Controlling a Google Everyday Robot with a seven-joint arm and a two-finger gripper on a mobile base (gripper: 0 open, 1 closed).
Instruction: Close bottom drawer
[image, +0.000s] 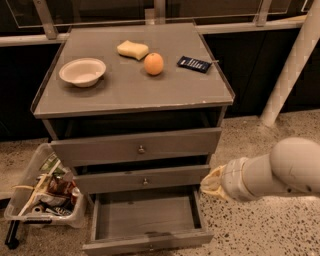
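The bottom drawer (145, 217) of the grey cabinet is pulled out, showing a plain grey empty inside. Its slim front panel (150, 243) lies at the lower edge of the view. My gripper (211, 184) comes in from the right on a thick white arm (280, 172). It hovers just right of the cabinet, level with the middle drawer (142, 180) and above the open drawer's right back corner. The top drawer (137, 146) and middle drawer stand slightly out.
On the cabinet top lie a white bowl (83, 71), a yellow sponge (132, 49), an orange (153, 63) and a dark packet (194, 64). A clear bin of clutter (45, 192) stands on the floor at the left. A white pole (292, 62) slants at the right.
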